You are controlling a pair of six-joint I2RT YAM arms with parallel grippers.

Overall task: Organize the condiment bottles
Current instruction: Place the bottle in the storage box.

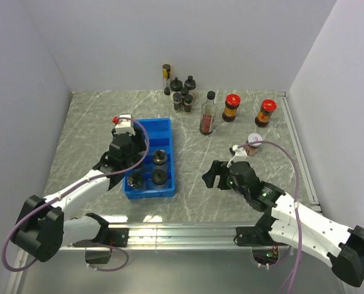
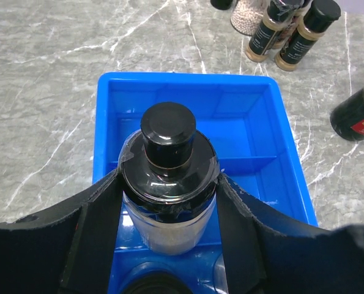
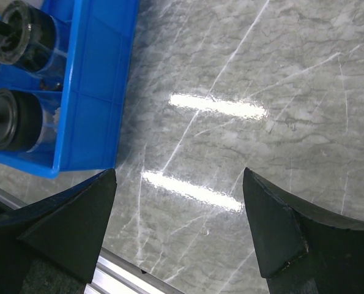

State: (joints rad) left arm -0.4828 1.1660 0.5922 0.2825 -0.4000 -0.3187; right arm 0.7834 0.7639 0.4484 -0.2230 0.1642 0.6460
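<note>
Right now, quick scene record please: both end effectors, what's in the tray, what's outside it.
left end effector: closed on a black-capped jar, at the blue tray; seated or not, cannot tell
right end effector: open, empty, above bare table right of the tray
in tray: four jars, near end
outside tray: small bottles clustered at back; dark-sauce bottle; two red-capped jars; light-capped jar by the right arm
</note>
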